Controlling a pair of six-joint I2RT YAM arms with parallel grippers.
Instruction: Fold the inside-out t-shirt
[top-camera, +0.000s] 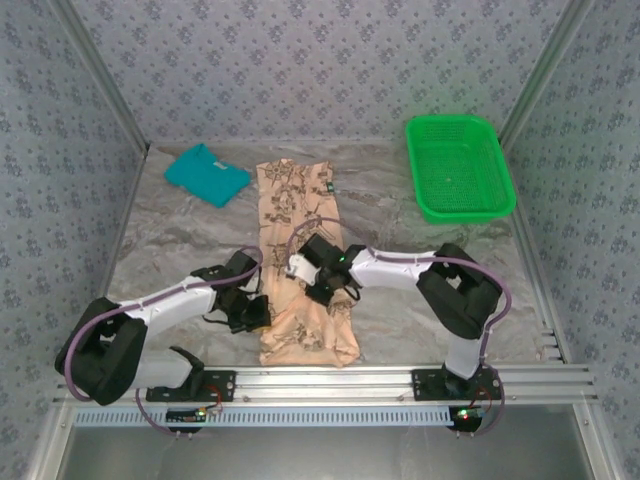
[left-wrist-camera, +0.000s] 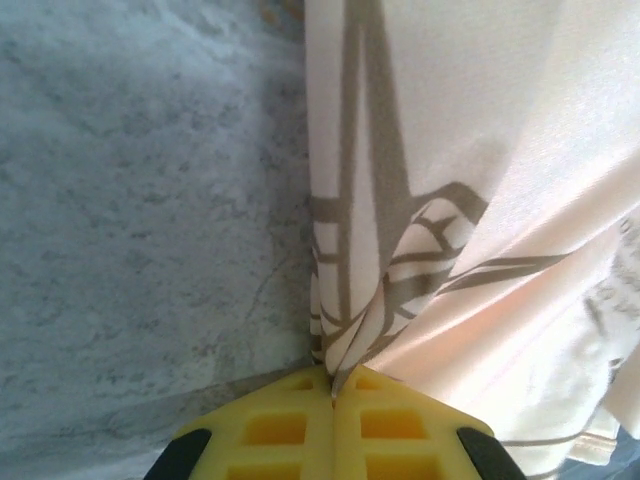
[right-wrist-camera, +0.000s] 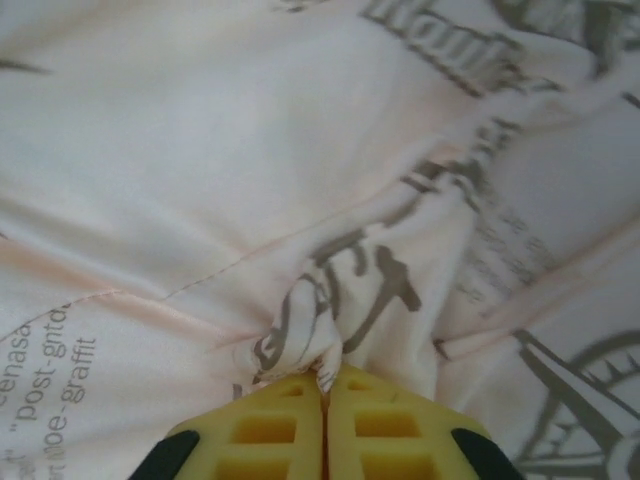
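Observation:
The inside-out t-shirt (top-camera: 300, 250) lies as a long narrow strip down the middle of the table, peach-beige with dark nautical prints. My left gripper (top-camera: 262, 308) sits at its left edge, low down, and is shut on a pinch of the t-shirt (left-wrist-camera: 400, 200); cloth is bunched between the yellow fingertips (left-wrist-camera: 280, 420). My right gripper (top-camera: 318, 290) rests over the strip's middle, opening on a raised fold of the t-shirt (right-wrist-camera: 330, 300), with the yellow fingertips (right-wrist-camera: 390, 420) slightly apart.
A teal folded shirt (top-camera: 206, 174) lies at the back left. A green plastic basket (top-camera: 458, 166) stands at the back right. Grey marbled tabletop (left-wrist-camera: 130, 200) spreads left of the t-shirt. Patterned walls close in three sides.

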